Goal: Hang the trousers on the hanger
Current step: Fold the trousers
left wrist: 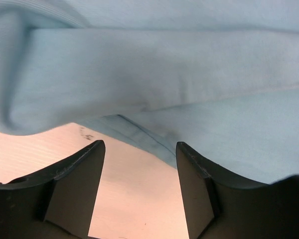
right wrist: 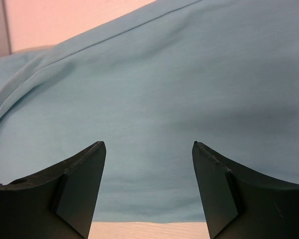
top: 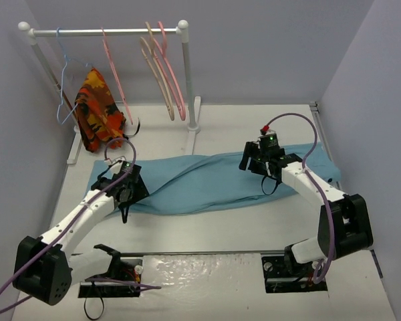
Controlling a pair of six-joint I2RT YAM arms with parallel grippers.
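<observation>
Trousers (top: pixel 214 180) lie spread on the table (top: pixel 220 234); hanger (top: pixel 115 73) hangs on the rail (top: pixel 130 31), untouched: nothing done yet. Left gripper (left wrist: pixel 139 147) and right gripper (right wrist: pixel 148 147) stand open, empty, over the fabric.

The trousers (top: pixel 214 180) lie across the middle of the counter (top: pixel 214 231), from near its left edge to its right edge. The left hand (top: pixel 124 200) and right hand (top: pixel 257 162) sit low over them. The bare strip along the near edge allows passage, interrupted by both arms. At the far left corner, the rack (top: pixel 107 31), the hanger (top: pixel 115 73) and the patterned cloth (top: pixel 95 110) block entry. The far right corner gives free room.
</observation>
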